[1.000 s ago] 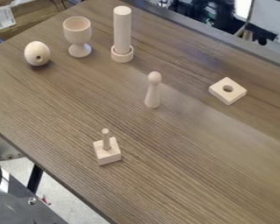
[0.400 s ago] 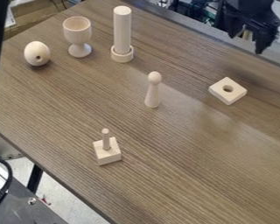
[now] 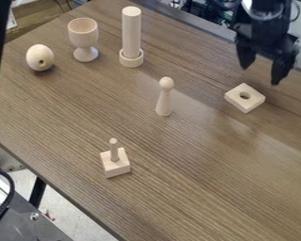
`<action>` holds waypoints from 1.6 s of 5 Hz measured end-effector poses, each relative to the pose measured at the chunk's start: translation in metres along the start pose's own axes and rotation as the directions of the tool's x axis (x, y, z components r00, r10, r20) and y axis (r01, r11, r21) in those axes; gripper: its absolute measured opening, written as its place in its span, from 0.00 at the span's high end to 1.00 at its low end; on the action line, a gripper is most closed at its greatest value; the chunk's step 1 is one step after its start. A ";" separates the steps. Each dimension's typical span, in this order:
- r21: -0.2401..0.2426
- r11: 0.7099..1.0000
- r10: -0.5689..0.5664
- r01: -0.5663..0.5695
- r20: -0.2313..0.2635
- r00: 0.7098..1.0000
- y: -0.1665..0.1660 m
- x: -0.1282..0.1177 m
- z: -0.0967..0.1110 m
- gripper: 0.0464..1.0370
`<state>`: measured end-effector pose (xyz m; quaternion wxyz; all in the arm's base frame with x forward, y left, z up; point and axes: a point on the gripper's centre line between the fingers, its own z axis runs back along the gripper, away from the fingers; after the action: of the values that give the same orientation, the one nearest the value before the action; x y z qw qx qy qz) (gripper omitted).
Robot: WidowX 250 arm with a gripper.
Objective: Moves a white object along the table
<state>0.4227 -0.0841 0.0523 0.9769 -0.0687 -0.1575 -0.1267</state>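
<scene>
While the slim round-headed peg figure [image 3: 164, 101] stands upright on the counter [image 3: 184, 188], the black gripper [image 3: 262, 75] hangs well to its right and somewhat farther back in the camera view, with its fingers pointing down and spread wide. Several pieces here are pale, so which one counts as the white object cannot be told for certain; nearest the gripper is a flat square block [image 3: 236, 100] with a round hole, lying to the right of the peg figure, about level with it in the view. The fingertips are near the block's back corner but apart from it. Behind the peg figure and a little left, a tall cylinder [image 3: 131, 30] stands upright in a low round ring [image 3: 131, 60]. Farther left of the figure, also behind it, is an upright stemmed cup [image 3: 83, 33], and beyond that cup from the figure sits an egg-shaped piece [image 3: 38, 57] with a small dark hole in its side. In front of the peg figure and to its left, a small square base [image 3: 117, 168] rests on the counter, with a thin peg [image 3: 114, 149] rising upright from its top.
</scene>
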 end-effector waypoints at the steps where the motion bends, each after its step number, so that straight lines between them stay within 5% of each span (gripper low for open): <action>1: 0.007 1.000 0.017 -0.016 -0.039 0.999 0.001 -0.021 -0.013 0.04; 2: 0.020 0.999 0.028 -0.027 -0.027 0.999 0.003 -0.023 -0.015 0.07; 3: 0.042 0.998 0.050 -0.049 -0.005 0.999 0.007 -0.023 -0.016 0.22; 5: 0.088 0.992 0.085 -0.086 0.021 0.996 0.006 -0.024 -0.015 0.24; 6: 0.117 0.992 0.034 -0.036 0.024 0.999 0.007 -0.024 -0.002 0.24; 7: 0.177 0.984 -0.020 -0.004 0.136 0.991 0.008 -0.005 0.047 0.24; 8: 0.226 0.974 -0.025 -0.017 0.182 0.983 0.010 -0.009 0.075 0.24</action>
<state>0.3951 -0.0594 0.1190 0.9594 0.0321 -0.2607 -0.1032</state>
